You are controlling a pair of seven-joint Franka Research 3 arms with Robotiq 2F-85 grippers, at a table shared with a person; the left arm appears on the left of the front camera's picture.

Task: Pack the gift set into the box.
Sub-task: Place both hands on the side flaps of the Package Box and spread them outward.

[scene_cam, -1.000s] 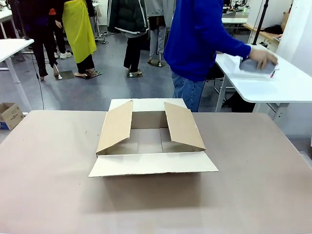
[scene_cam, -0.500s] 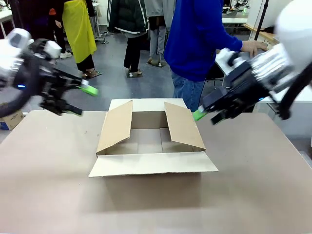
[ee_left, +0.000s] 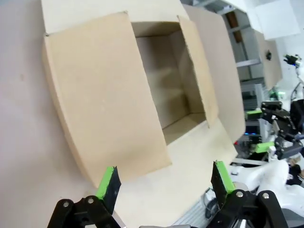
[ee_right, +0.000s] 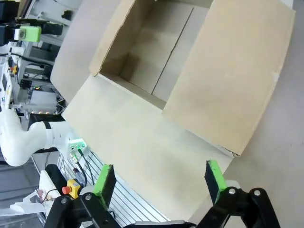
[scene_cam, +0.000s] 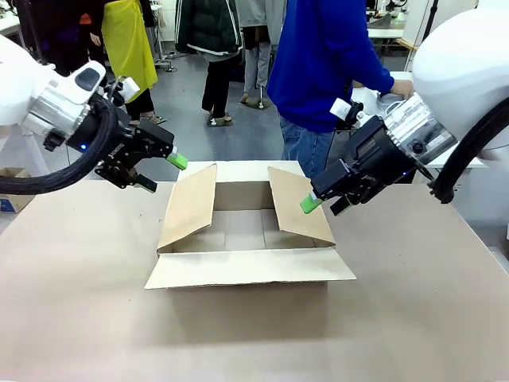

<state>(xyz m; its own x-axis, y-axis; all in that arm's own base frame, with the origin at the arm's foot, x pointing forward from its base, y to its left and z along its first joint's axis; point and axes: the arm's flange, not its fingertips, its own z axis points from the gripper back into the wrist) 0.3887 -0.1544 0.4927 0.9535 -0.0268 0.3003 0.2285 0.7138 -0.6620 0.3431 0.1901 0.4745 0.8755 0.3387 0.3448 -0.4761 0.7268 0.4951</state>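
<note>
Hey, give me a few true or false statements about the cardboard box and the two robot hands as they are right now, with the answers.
1. The box is packed full. False: what shows of its inside is bare cardboard.
2. The left hand is open and holds nothing. True.
3. The right hand is shut on a pen. False: it is open and empty, close to the box.
4. The box's top is open, with its two side flaps tilted inward. True.
5. A person in a blue top stands beyond the box. True.
</note>
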